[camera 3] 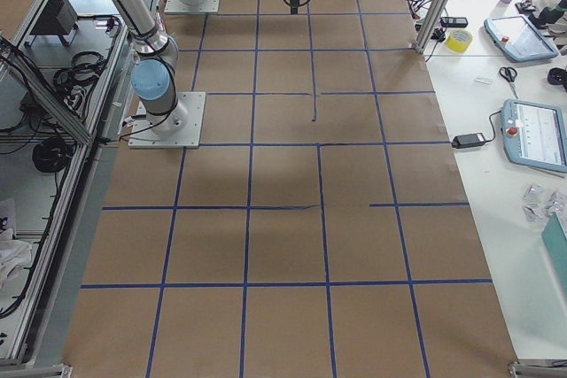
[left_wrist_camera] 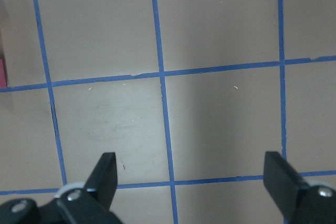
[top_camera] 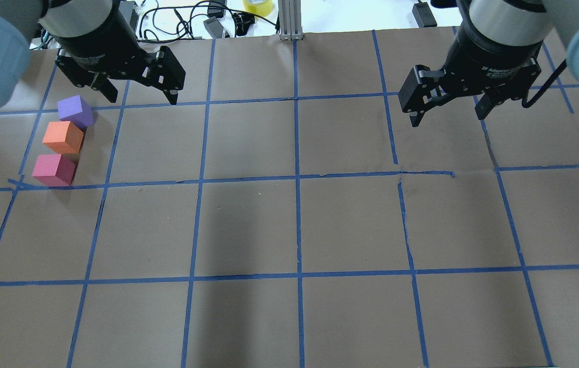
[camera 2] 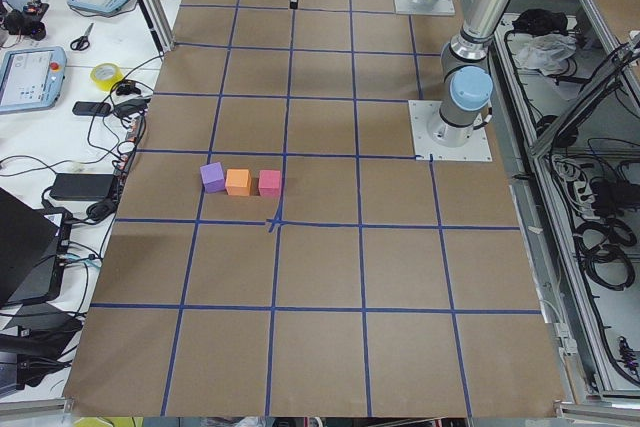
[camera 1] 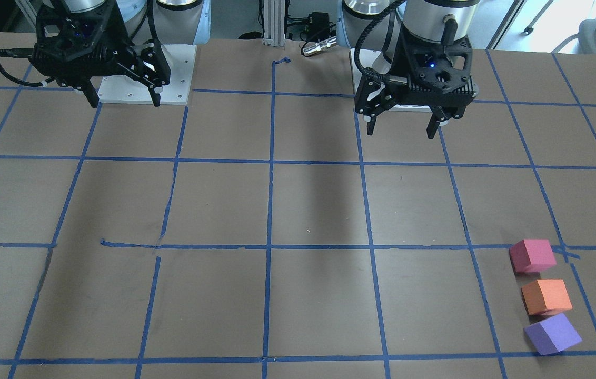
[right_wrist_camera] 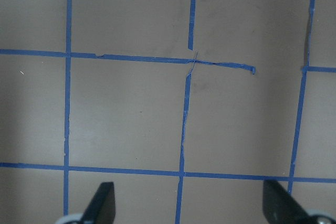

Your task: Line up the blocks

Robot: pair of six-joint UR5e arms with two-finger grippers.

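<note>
Three cubes lie in a close row on the brown table at its left end: purple (top_camera: 75, 111), orange (top_camera: 63, 137), pinkish-red (top_camera: 53, 169). The front view shows them too: pinkish-red (camera 1: 532, 255), orange (camera 1: 546, 296), purple (camera 1: 553, 333). My left gripper (top_camera: 142, 98) hangs open and empty above the table, just right of the purple cube. Its wrist view shows its fingers (left_wrist_camera: 105, 174) wide apart over bare table, with a pinkish-red sliver (left_wrist_camera: 1, 73) at the edge. My right gripper (top_camera: 448, 118) is open and empty, far from the cubes, fingers (right_wrist_camera: 102, 203) apart.
Blue tape lines (top_camera: 297, 179) grid the brown table. White base plates (camera 1: 174, 73) sit at the robot's side. An aluminium post (top_camera: 289, 20), cables and a yellow tape roll (top_camera: 258, 6) lie past the far edge. Side benches hold tablets (camera 2: 30, 77) and tools.
</note>
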